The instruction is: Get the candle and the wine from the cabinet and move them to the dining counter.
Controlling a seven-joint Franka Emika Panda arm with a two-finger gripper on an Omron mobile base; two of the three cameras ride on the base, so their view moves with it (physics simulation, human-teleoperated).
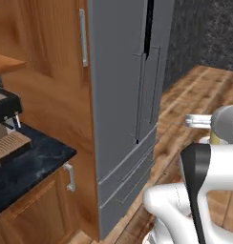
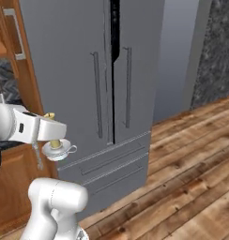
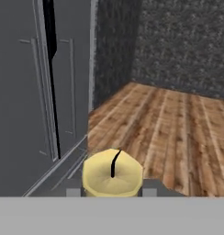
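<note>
gripper (image 3: 112, 193) closed on yellow candle (image 3: 112, 176) in its pale saucer holder (image 2: 57, 150), beside grey fridge (image 2: 88, 70)

Candle (image 3: 113, 176) in tool (image 3: 112, 193), before fridge (image 2: 107, 70); coffee machine (image 1: 6, 126) on worktop (image 1: 27, 167) left of fridge

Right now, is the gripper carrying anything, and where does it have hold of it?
Yes: the gripper is shut on the candle, its fingers clamping the pale yellow body from opposite sides. In the right base view, the candle's saucer-like base hangs below the hand.
</note>
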